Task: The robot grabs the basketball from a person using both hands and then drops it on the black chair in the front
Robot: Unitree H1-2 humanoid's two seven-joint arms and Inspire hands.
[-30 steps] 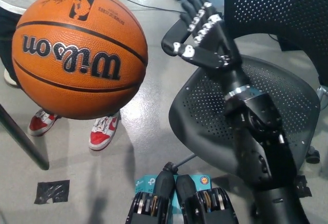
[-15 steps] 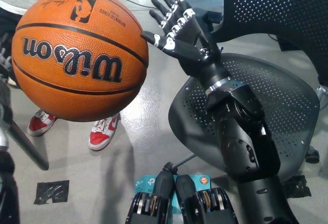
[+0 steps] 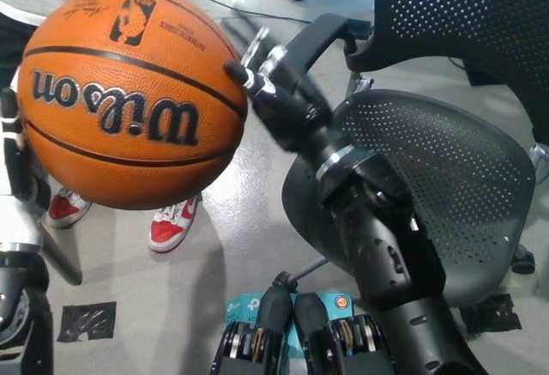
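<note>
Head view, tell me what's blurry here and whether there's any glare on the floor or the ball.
In the head view, the black right hand is smeared by motion blur at the basketball's right side, so its fingers are hard to make out; the ball's printed lettering is sharp. A bright sheen lies on the grey floor beside the chair seat. The ball itself shows only soft, even light.

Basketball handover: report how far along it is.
Done: nothing. The basketball is up at the person's side, above the red shoes.
In hand: the black right hand touches its right side and the white left hand is at its left edge; neither grip is confirmed.
Left: taking the ball and dropping it on the black chair.
</note>
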